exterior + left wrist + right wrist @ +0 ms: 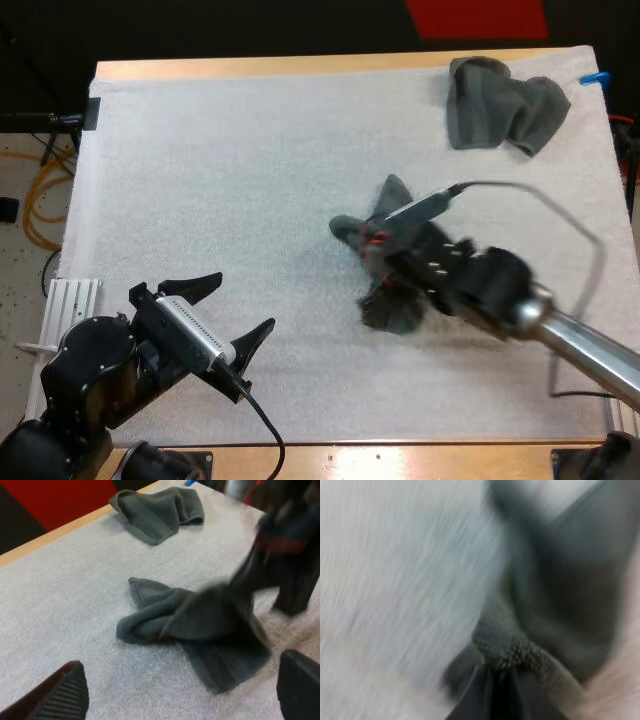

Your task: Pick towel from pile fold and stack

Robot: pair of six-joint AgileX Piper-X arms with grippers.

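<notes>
Towel (392, 308), soft and limp, lies half lifted just 4 o'clock of the mat's (250, 180) centre, with the right jaws clamped on a bunched fold. It will likely sag, so corners would give better holds. Left jaws stand apart at 7 o'clock. A second towel (505, 115) lies crumpled at 1 o'clock.

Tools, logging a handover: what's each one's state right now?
Left tool: open, holding nothing.
Right tool: shut on the centre towel.

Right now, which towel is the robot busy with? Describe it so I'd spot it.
Look at the white mat. Near its middle lies a crumpled dark grey-green towel, pinched by the right hand. The other towel, at the mat's far right corner, lies untouched.
</notes>
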